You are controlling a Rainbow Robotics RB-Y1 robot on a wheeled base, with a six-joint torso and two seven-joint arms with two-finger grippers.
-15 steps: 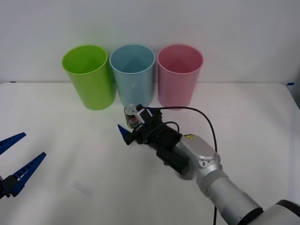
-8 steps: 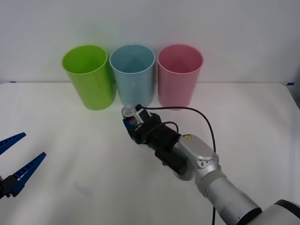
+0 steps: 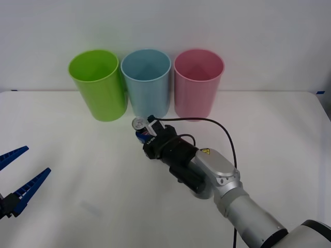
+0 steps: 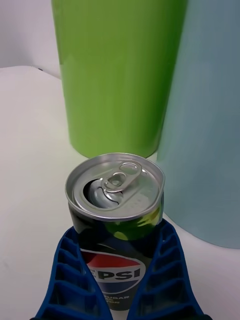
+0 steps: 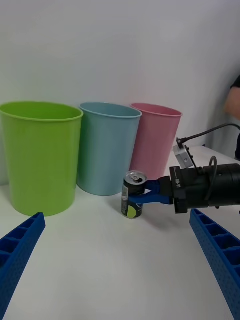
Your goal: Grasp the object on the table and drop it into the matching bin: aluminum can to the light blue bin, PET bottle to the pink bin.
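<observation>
The right gripper [image 3: 145,135] is squeezing the aluminum can [image 3: 139,128] between its two blue fingers [image 4: 77,280]. The fingers are sitting on both sides of the can, pressed against its dark body around the middle, and the silver top with the pull tab is sticking up above them. The tab hole in the top is open. The can is standing up straight. It is in front of the light blue bin [image 3: 146,81], near the bin's bottom, with the lime green bin [image 3: 98,84] a little to one side. From the left wrist view the can [image 5: 132,201] looks like it is right at the table [image 3: 77,170], but I cannot tell if it is touching the table or just off it.

The left gripper [image 3: 14,178] is waiting far away at the near left edge of the table. Its blue fingers are spread wide and are holding nothing.

The table is white and flat. Three tall bins are standing in a row at the back: green, light blue, then the pink bin [image 3: 198,82]. They are close together. Behind them is a plain white wall.
</observation>
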